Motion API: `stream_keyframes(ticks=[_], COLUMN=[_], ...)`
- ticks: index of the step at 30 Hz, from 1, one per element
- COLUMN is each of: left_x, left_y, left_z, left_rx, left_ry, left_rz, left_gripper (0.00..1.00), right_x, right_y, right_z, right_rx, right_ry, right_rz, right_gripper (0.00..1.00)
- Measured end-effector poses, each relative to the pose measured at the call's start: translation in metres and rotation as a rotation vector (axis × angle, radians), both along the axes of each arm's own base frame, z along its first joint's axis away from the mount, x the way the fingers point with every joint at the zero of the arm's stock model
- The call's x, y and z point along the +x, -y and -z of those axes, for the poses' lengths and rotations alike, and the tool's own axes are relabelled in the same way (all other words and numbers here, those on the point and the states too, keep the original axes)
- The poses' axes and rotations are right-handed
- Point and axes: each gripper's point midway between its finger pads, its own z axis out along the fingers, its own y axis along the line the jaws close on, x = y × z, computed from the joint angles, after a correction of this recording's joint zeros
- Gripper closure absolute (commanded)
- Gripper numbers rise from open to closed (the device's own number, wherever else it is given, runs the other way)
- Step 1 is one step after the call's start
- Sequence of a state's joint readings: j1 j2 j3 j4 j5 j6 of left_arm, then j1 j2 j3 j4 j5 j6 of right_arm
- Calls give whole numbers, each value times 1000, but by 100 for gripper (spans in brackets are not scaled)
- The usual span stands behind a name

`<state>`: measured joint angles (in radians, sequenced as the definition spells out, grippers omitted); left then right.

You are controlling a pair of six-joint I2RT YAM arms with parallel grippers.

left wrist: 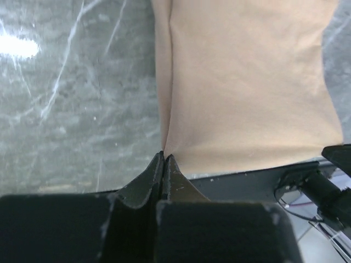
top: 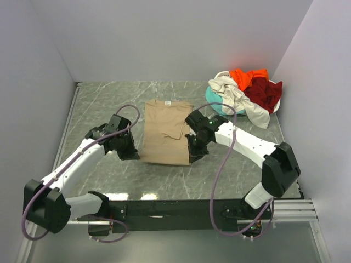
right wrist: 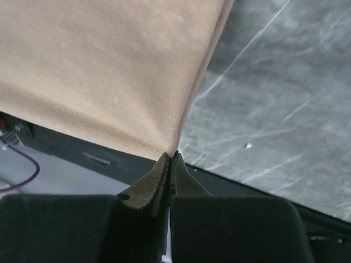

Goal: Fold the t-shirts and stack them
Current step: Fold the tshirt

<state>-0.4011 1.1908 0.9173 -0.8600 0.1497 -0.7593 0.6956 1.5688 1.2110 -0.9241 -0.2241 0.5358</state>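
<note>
The tan t-shirt (top: 164, 131) lies in the middle of the table, its sides folded in to a narrow rectangle. My left gripper (top: 134, 155) is shut on its near left corner; the left wrist view shows the tan cloth (left wrist: 247, 82) pinched at the fingertips (left wrist: 164, 156). My right gripper (top: 194, 159) is shut on the near right corner; the right wrist view shows the tan cloth (right wrist: 109, 71) held at the tips (right wrist: 171, 156). The cream-white (top: 233, 94), orange (top: 247, 75), dark red (top: 266, 93) and teal (top: 215, 105) shirts lie heaped at the back right.
The heap of shirts sits in a white basket (top: 222, 74) near the right wall. Grey marble tabletop (top: 104, 104) surrounds the tan shirt. Walls close the left, back and right sides. The black rail (top: 175, 208) runs along the near edge.
</note>
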Motion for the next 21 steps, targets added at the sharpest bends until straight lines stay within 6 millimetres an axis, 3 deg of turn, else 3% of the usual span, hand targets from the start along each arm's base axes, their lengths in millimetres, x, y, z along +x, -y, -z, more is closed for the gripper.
stream_keyframes(ticks=[6,11,15,21], left_x=[-11,9,36,75], left_y=[-2,6,13,18], left_z=[-13,-28,-33,-37], left_rx=[-15,-16,13,33], left_ry=[-5,15,23,44], left_rz=[-5,4,19,23], left_gripper=[99,100,100,100], right_x=[-12,-7,12,60], right_y=[0,4,3,6], right_z=[-19,-21,-30,-46], right_rx=[20,-5,-29,-36], right_ry=[30,50,87,160], right_rz=[16,46,73,142], right_gripper=[100,100,100,100])
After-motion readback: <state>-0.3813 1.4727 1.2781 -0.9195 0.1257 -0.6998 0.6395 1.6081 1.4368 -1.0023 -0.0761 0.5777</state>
